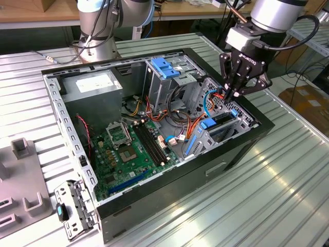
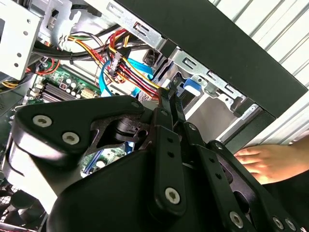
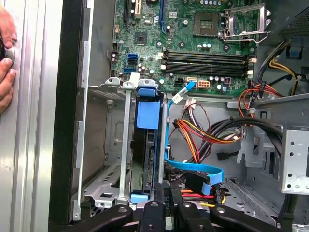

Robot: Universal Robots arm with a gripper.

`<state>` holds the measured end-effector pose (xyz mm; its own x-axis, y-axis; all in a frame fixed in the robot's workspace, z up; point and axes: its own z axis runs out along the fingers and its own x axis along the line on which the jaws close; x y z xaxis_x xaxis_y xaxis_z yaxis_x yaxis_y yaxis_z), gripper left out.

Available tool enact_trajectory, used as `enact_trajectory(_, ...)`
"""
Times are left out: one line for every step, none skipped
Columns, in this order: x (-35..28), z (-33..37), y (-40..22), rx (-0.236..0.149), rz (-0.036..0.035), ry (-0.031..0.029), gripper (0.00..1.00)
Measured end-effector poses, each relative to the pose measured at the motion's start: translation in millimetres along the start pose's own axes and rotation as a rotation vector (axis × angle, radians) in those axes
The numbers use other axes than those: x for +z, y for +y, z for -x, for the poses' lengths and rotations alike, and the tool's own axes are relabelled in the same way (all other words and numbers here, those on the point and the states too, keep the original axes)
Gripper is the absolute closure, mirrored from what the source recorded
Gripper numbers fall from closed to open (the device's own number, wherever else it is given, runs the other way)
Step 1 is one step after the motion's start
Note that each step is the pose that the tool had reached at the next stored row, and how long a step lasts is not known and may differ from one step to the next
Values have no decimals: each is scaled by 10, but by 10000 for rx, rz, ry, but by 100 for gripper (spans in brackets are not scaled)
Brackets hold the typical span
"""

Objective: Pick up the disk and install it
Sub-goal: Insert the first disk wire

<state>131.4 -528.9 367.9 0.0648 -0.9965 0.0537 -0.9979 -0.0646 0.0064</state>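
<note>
Gripper (image 1: 235,94) low over the open case (image 1: 169,190), at the drive cage (image 1: 218,131) near the exterior view's right; fingers drawn together, tips close at the cage's edge. Whether they pinch anything, cannot tell. In the first wrist view the gripper (image 3: 166,200) sits at one end of the disk (image 3: 149,159), which stands on edge inside the cage (image 3: 108,159), slotted between its metal walls, blue rails showing at both ends. In the exterior view, left to right: grey fixture blocks (image 1: 20,180) on the table (image 1: 288,170), a loose metal bracket (image 1: 77,206) with a blue-black clip beside the case, power supply (image 1: 92,87) at the case's far corner, motherboard (image 1: 133,149) on the case floor, a blue latch (image 1: 165,67) on the upper bay, bundled orange and red cables (image 1: 185,123), then cage and gripper. Blue flat cable (image 3: 193,169) curls beside the disk, near the fingers. A person's hand (image 2: 270,162) rests on the table just outside the case wall in the second wrist view; fingers of a hand (image 3: 6,58) also sit on the table in the first wrist view.
</note>
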Motion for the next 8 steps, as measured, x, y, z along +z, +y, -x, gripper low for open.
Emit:
enact_trajectory(0, 0, 1, -1, 0, 0, 84)
enact_trajectory(0, 0, 5, 0, 0, 1, 84)
enact_trajectory(0, 0, 10, 0, 0, 0, 84)
enact_trajectory(0, 1, 12, -2, 0, 0, 84)
enact_trajectory(0, 1, 15, -1, 0, 1, 84)
enact_trajectory(0, 1, 18, 0, 0, 0, 84)
enact_trajectory(0, 1, 20, -1, 0, 0, 84)
enact_trajectory(1, 1, 22, -2, 0, 0, 84)
